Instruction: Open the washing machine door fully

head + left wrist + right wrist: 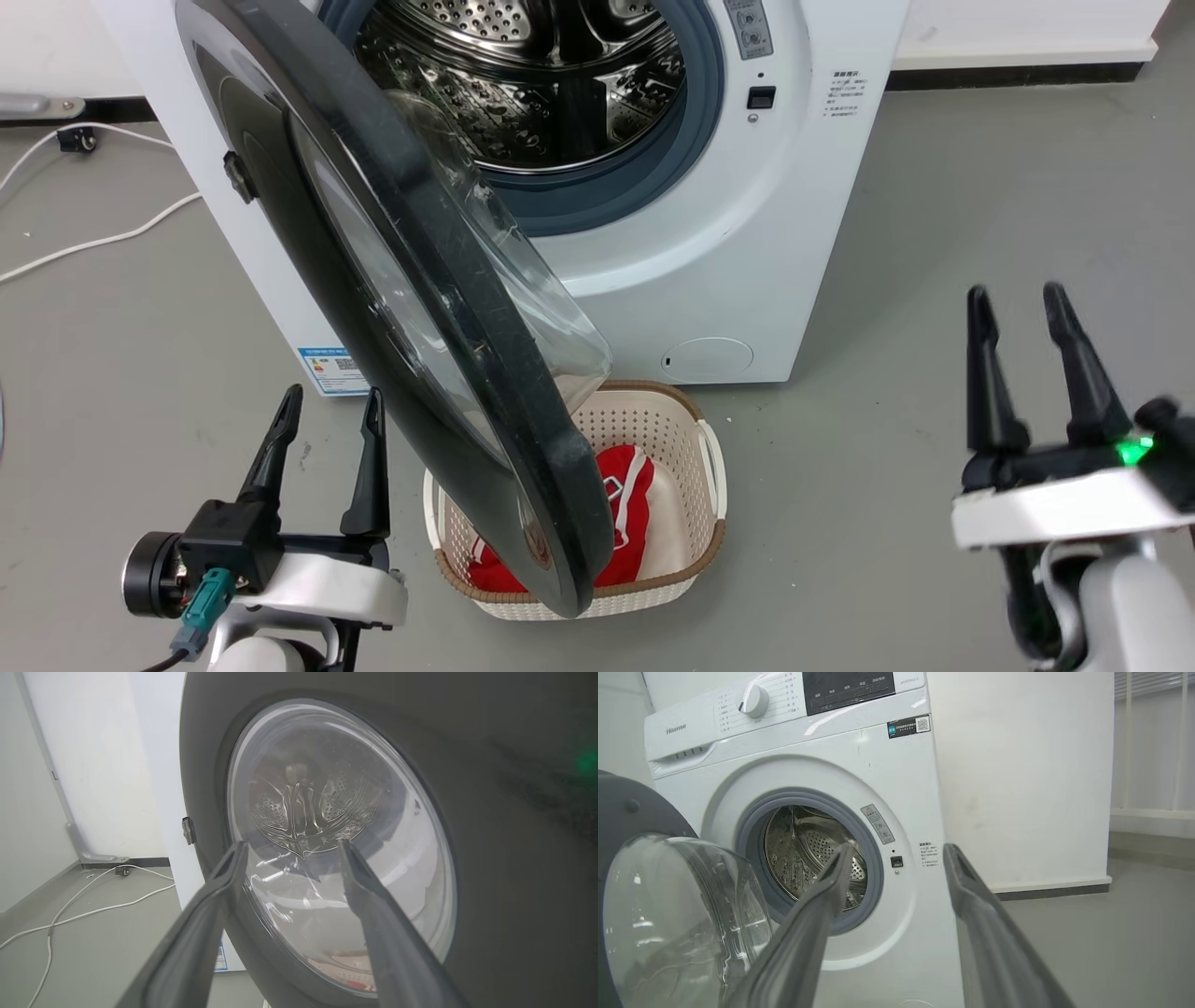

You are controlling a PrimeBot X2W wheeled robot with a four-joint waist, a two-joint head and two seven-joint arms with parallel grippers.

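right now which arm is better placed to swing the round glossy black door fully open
Probably the right. The right gripper is open on the round black door's inner, glass-bowl side and can push it wider. The left gripper faces its outer face, where pushing would close it.

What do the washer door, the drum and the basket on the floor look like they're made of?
Washing machine door: glossy black plastic ring, probably, around a clear glass bowl that reflects light. Drum: shiny perforated steel. Basket: cream woven-look plastic, brown rim.

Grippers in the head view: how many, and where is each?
2. The left gripper, open, is at lower left beside the washing machine door; the right gripper, open, is at lower right over the floor.
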